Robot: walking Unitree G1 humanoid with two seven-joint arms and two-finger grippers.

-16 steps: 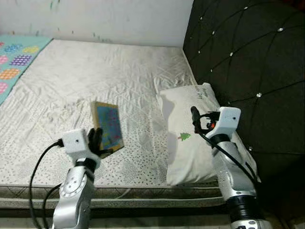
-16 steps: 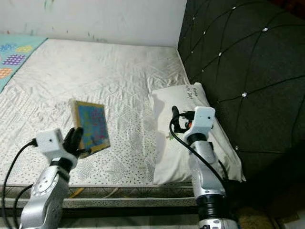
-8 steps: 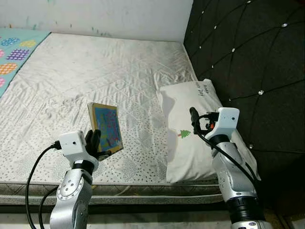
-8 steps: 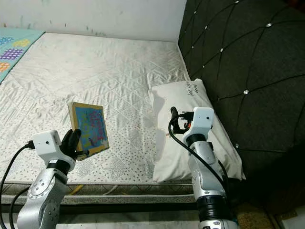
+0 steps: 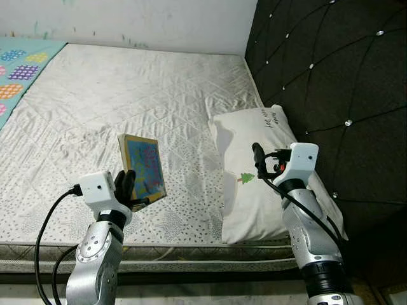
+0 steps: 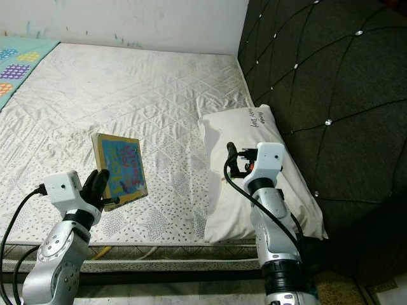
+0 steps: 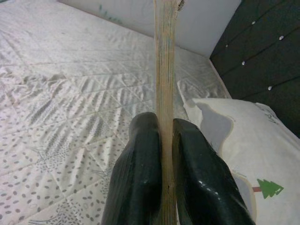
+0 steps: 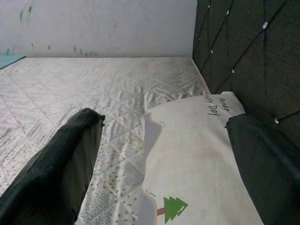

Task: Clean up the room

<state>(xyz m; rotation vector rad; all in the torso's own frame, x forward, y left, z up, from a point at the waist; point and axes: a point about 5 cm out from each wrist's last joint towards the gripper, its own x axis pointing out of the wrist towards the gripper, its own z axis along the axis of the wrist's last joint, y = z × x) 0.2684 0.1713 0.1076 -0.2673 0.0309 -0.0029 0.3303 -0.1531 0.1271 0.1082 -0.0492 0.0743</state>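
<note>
A thin picture book point(image 5: 144, 168) with a blue, colourful cover is held tilted up above the mattress point(image 5: 127, 108). My left gripper point(image 5: 130, 190) is shut on its lower edge near the bed's front. In the left wrist view the book's edge point(image 7: 164, 70) stands clamped between both black fingers point(image 7: 140, 164). My right gripper point(image 5: 257, 157) hangs open over a white pillow point(image 5: 257, 184) with a small green tree print. In the right wrist view the fingers point(image 8: 61, 164) are spread wide above that pillow point(image 8: 197, 154).
A dark tufted headboard point(image 5: 331, 82) rises along the right side. A turquoise patterned blanket point(image 5: 19, 70) lies at the far left of the bed. A white wall point(image 5: 140, 22) runs behind. The mattress's front edge point(image 5: 191, 254) is just below my arms.
The camera has tipped slightly, so the scene shifted. My left gripper still holds the book up above the mattress. The right arm has barely moved.
</note>
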